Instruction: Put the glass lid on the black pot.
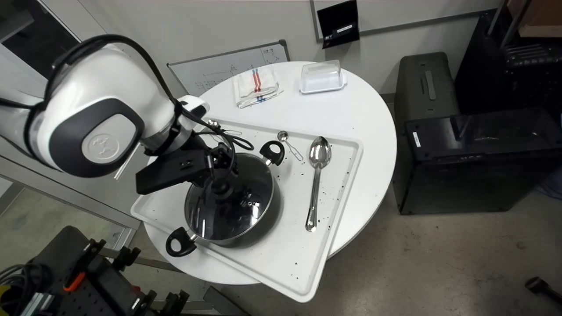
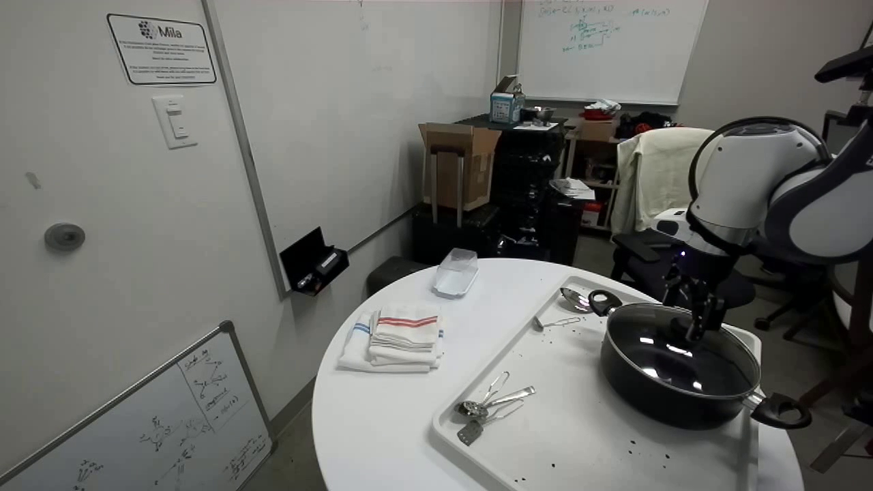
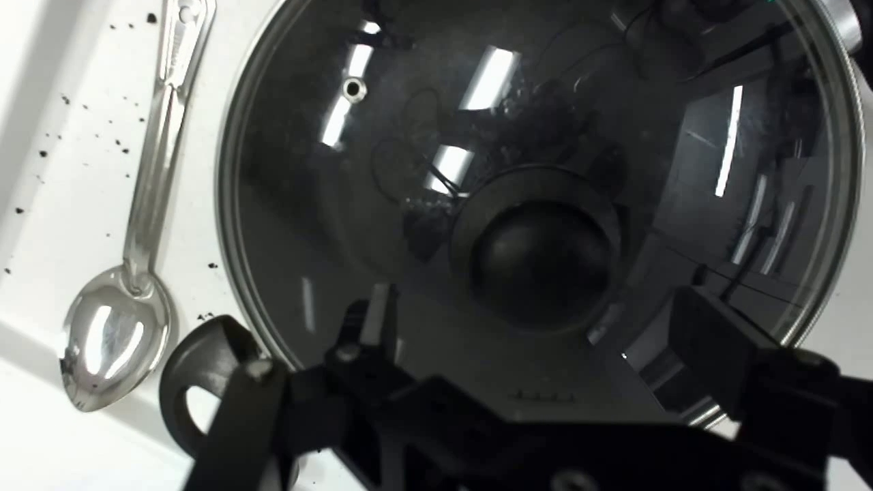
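Note:
The clear glass lid [image 1: 239, 217] lies on top of the black pot [image 1: 273, 215], with its metal rim along the pot's edge. In an exterior view the lid [image 2: 648, 351] looks level and seated on the pot [image 2: 655, 402]. In the wrist view the lid [image 3: 300, 204] fills most of the picture, with its dark knob [image 3: 542, 262] near the middle. My gripper [image 3: 535, 310] is open, its fingers spread on either side of the knob and not closed on it. The gripper [image 2: 690, 310] also shows just above the lid. One pot handle [image 3: 198, 361] is partly hidden by a finger.
The pot stands on a white tray [image 1: 303, 276] on a round white table [image 1: 373, 131]. A large metal spoon [image 1: 315, 184] lies beside it. Several small utensils [image 2: 487, 409] lie on the tray. Folded towels [image 2: 406, 337] and a clear-lidded dish [image 1: 322, 77] stand farther back.

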Robot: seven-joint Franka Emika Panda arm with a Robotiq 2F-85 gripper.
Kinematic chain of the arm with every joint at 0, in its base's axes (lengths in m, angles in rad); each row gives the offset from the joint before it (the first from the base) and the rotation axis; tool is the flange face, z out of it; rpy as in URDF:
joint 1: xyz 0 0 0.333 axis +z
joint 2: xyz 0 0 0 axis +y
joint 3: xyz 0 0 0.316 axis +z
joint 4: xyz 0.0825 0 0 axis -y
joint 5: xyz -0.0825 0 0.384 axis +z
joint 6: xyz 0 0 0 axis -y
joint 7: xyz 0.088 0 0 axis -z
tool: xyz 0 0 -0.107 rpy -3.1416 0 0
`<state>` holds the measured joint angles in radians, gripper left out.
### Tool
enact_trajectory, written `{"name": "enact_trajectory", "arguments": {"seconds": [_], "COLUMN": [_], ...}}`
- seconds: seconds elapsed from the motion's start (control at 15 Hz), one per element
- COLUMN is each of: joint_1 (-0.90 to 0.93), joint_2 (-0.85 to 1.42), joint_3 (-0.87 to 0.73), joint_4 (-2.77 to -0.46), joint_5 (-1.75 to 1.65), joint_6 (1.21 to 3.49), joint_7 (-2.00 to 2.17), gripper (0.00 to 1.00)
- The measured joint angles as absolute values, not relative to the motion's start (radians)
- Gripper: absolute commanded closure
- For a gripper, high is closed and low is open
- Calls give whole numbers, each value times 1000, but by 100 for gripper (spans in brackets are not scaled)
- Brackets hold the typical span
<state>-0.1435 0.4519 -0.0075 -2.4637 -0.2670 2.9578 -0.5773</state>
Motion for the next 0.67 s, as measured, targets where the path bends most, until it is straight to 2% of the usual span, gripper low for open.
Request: {"name": "enact_trajectory", "arguments": {"seconds": [0.67], "joint_1": [-158], "joint_2": [326], "joint_3": [41], "joint_4": [-2518], "joint_5": [-264], "joint_6": [2915], "joint_7": [-578], "gripper": [0]}}
